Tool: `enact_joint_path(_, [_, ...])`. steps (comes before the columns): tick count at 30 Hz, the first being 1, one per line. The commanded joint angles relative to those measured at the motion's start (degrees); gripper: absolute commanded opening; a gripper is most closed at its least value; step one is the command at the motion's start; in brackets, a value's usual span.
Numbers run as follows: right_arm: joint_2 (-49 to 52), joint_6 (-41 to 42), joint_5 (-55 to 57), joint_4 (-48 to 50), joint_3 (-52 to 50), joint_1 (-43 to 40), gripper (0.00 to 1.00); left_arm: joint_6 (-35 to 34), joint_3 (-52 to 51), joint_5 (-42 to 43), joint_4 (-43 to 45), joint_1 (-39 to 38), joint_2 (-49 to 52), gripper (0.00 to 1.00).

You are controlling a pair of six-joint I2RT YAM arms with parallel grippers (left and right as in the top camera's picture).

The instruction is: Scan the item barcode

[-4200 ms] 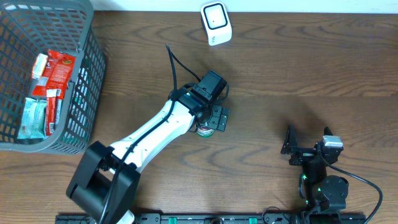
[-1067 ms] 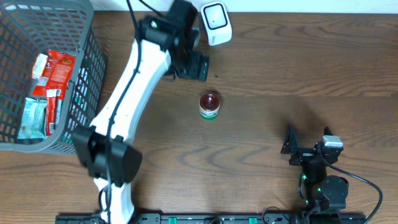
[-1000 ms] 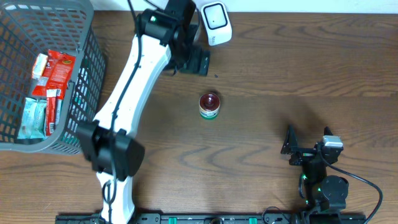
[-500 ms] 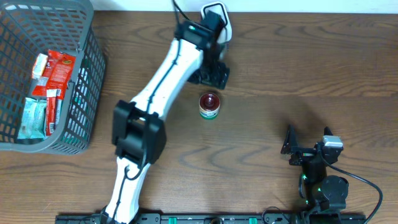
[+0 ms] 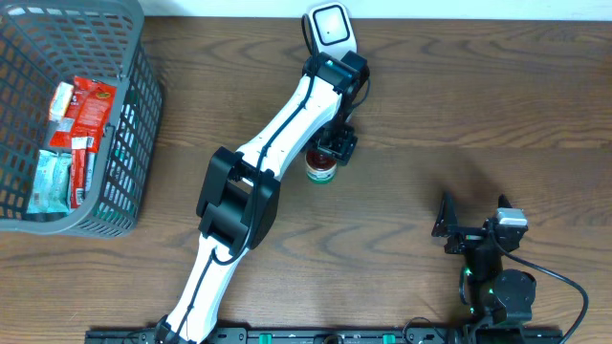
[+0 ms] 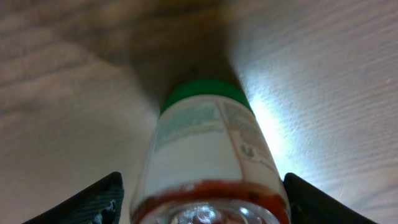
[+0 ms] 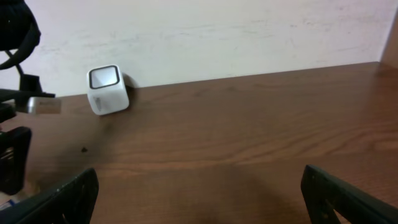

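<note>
Left jaws apart astride the jar [image 6: 208, 149]; right jaws apart; scanner [image 5: 330, 26] just beyond, basket [image 5: 131, 143] well apart.

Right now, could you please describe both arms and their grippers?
The left arm has white links, black joints and a black cable along it. The right arm is mostly black, with green lights and a looping black cable. The left gripper and right gripper are black.

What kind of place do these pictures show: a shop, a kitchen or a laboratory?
Probably a mock shop checkout on a wooden table: a white barcode scanner at the far edge, a grey basket holding packaged snacks, and a small labelled bottle near the scanner.
</note>
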Motion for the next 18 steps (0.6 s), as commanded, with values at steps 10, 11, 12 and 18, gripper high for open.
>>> enact_joint_path(10, [-0.2, -0.2, 0.0, -0.2, 0.0, 0.2, 0.99, -0.7, -0.5, -1.5, -6.3, -0.4, -0.6, 0.63])
enact_joint_path(11, [-0.2, -0.2, 0.0, -0.2, 0.0, 0.2, 0.99, -1.3, -0.5, -1.5, -6.6, -0.4, -0.6, 0.62])
enact_joint_path(12, [-0.2, -0.2, 0.0, -0.2, 0.0, 0.2, 0.99, -1.7, -0.5, -1.5, -6.8, -0.4, -0.6, 0.61])
enact_joint_path(18, [-0.2, -0.2, 0.0, -0.2, 0.0, 0.2, 0.99, -5.4, 0.9, -1.5, -2.3, -0.2, -2.3, 0.54])
